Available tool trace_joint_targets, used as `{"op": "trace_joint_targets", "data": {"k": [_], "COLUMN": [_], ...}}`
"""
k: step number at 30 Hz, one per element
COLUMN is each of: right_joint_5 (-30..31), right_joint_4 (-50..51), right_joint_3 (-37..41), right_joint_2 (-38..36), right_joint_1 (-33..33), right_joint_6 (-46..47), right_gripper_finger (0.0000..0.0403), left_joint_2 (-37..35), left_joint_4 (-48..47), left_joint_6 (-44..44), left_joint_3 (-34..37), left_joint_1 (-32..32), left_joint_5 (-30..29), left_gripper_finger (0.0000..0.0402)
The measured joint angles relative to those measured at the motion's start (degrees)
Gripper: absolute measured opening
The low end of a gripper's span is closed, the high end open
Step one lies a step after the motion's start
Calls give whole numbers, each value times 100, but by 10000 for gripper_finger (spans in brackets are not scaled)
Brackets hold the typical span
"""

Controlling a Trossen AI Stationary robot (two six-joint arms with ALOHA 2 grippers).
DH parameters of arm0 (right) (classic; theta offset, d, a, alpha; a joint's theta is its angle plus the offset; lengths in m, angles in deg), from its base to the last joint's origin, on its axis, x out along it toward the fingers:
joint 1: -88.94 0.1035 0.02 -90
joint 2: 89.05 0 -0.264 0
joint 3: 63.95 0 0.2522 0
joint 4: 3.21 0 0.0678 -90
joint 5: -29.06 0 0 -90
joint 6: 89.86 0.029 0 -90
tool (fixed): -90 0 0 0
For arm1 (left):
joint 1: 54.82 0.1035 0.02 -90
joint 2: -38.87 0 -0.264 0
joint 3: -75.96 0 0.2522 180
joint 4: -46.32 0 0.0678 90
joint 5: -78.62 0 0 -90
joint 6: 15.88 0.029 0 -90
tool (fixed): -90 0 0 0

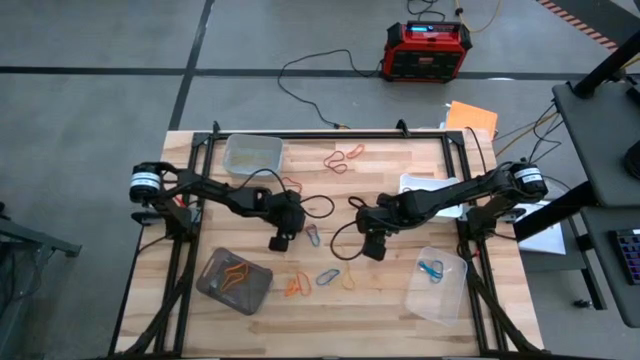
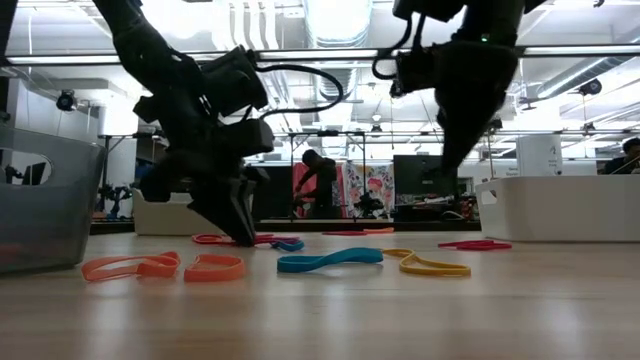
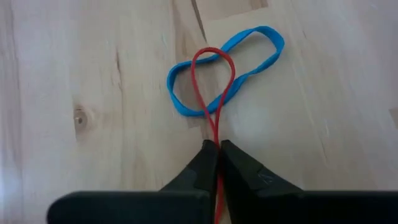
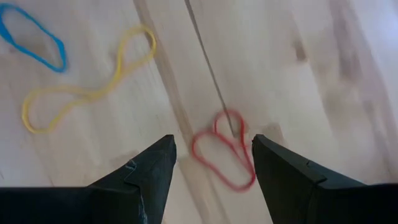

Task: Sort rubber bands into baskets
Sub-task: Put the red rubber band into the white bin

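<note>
Both arms reach inward over mid-surface: left claw (image 3: 217,151) pinched closed, tips down; right claw (image 4: 211,163) half open, hovering.

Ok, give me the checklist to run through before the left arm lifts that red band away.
1. Left gripper shut on the red rubber band: ok, fingers pinch it.
2. Red band free of the blue rubber band: not ok, its loop lies across the blue one.
3. Blue band will stay down on lifting: cannot tell.
4. Right gripper clear of the left one: ok, it hangs open over another red band, apart in the high view.
5. Basket for red bands known: cannot tell; the grey tub holds orange, the clear tub holds blue.
</note>
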Motion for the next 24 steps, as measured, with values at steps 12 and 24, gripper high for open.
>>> {"op": "trace_joint_targets", "data": {"k": [12,24], "right_joint_5": [590,911], "right_joint_4": [-2378,-3628], "right_joint_3": [87,90], "right_joint_2": [0,-2], "right_joint_1": [-2,-104], "right_joint_6": [-1204,-1522], "right_gripper_finger": [205,206], "left_joint_2": [-1351,-1868], "left_joint_4": [156,762], "left_joint_6": [271,124], "left_joint_3": [-7,-10], "left_joint_1": [11,3], "left_joint_5": [35,83], "left_gripper_finger": [0,0]}}
